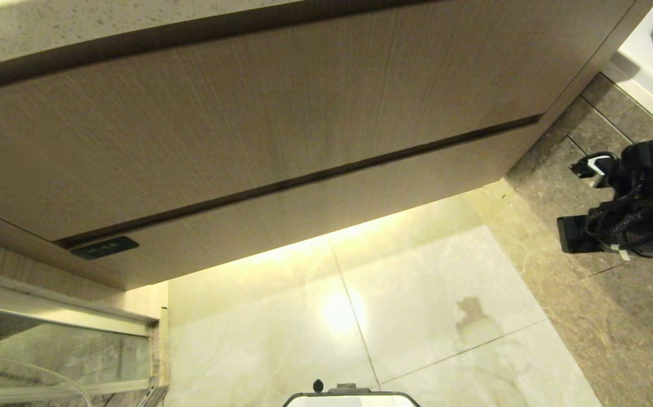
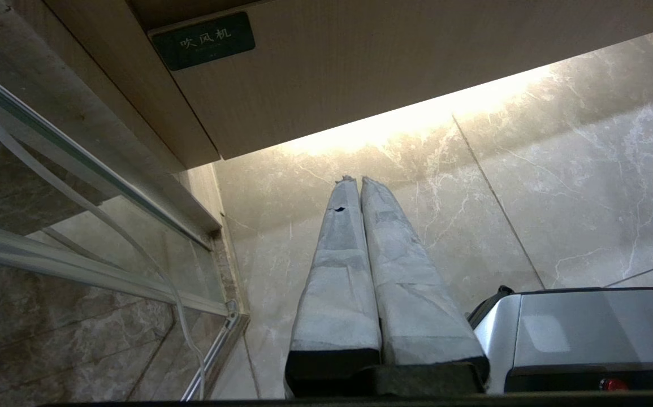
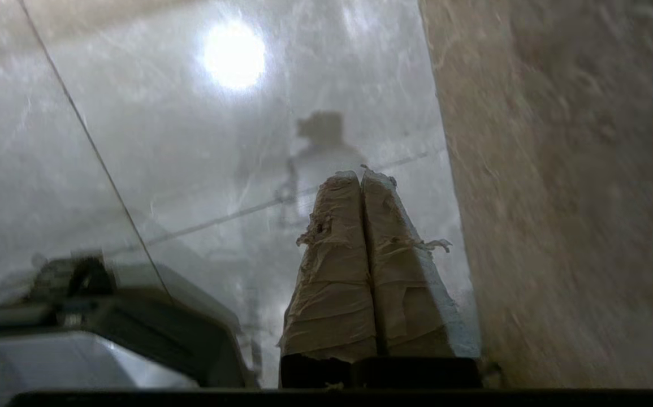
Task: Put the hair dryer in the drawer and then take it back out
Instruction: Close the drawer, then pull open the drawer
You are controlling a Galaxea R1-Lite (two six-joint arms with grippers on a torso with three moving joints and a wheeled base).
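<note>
Still early: your drawer (image 1: 326,220) sat closed, no hair dryer visible; right gripper (image 3: 360,181), tips pressed together and empty, needed opening to pull it out.

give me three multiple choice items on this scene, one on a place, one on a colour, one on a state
1. Where on the drawer front is the small label?
A. near its left end
B. at its middle
C. near its right end

2. What colour is that label?
A. white
B. dark
C. red

3. How is the drawer?
A. pulled out
B. shut
C. removed

Key: 1 A, head view shows it at the left end. 2 B, a dark plate with pale characters. 3 B, its front sits flush under the taller panel.
</note>
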